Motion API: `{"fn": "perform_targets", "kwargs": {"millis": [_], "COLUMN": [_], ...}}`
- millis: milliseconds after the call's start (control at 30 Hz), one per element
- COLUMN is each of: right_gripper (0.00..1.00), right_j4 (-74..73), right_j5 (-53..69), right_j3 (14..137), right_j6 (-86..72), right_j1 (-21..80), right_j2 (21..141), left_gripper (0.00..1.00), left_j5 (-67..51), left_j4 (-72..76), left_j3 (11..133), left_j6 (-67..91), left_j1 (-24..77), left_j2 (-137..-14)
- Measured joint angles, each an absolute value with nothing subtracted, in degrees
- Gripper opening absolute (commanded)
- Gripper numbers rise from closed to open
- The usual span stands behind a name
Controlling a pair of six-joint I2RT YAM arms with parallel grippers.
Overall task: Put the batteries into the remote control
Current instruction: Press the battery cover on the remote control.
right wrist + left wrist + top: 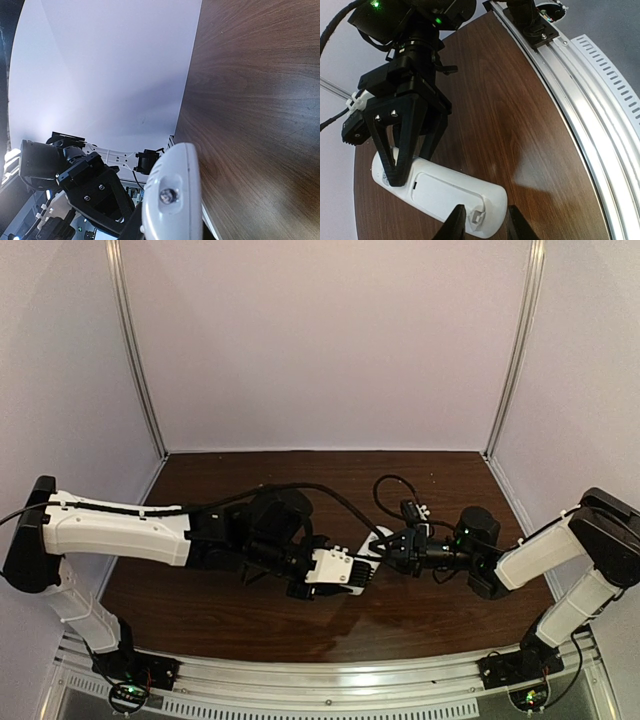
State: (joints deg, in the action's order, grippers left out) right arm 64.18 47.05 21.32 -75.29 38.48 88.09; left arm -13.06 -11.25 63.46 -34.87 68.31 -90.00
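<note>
The white remote control hangs above the table between both grippers. In the left wrist view its plain back faces me with the cover panel seated in it. My left gripper straddles the rounded end by the latch and is part open around it. My right gripper is shut on the opposite end. In the right wrist view the remote control points end-on at the camera, between the right gripper's fingers. No batteries show in any view.
The dark wooden table has white walls on three sides. An aluminium rail with the arm bases runs along the near edge. The left arm stretches across the table's left half. Black cables loop behind the right gripper.
</note>
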Motion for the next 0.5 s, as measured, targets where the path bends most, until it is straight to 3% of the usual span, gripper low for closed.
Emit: {"fn": "perform_targets", "kwargs": {"millis": [500], "right_gripper": [0.00], "right_j4": [64.4], "right_j5": [47.6], "right_j3": [21.4], "right_j6": [-75.2], "right_j1": [39.2], "right_j2": [88.1], "left_gripper": [0.18], "left_j5": [-11.1], "left_j4": [-10.9], "left_j3": [64.4], "left_j6": [-34.6], "left_j1": [68.3], "left_j2": [-91.9]}}
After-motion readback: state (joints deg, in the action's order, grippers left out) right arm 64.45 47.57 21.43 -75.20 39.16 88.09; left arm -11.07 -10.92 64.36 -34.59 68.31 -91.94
